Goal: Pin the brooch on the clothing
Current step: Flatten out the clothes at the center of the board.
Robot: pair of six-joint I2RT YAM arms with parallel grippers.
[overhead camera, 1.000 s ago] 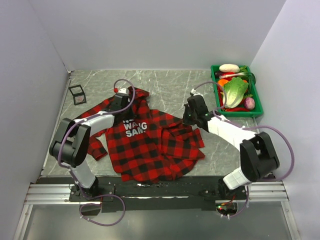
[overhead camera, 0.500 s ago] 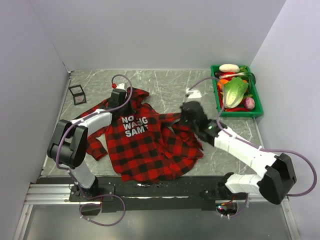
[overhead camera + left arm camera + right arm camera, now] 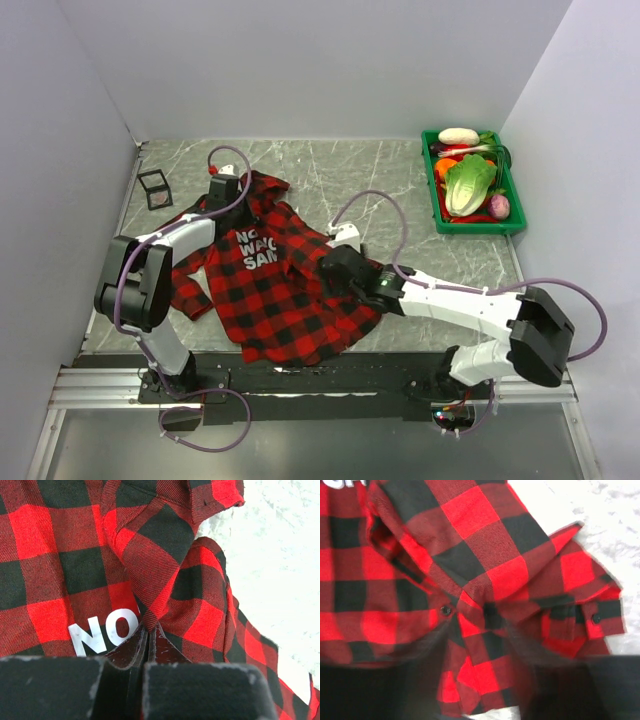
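On the worktop (image 3: 340,180), left of centre from above, lies the plaid shirt (image 3: 280,295), with the left pincer (image 3: 222,192) at its far collar and the right pincer (image 3: 332,268) over its right sleeve. Left wrist: the pincer is pinched tight on a fabric fold beside the printed "NO". Right wrist: blurred fingers (image 3: 370,695) stand wide apart above the cloth.

Your overhead cam looks fine: bright, even light from above, and only soft shadows on the tabletop (image 3: 330,170). The left wrist view is crisp on the shirt (image 3: 150,560) weave, but the tabletop at 2 o'clock is blown out to near white. The right wrist view is motion-smeared only at the fingers, with a dark, mushy band at 6 o'clock.
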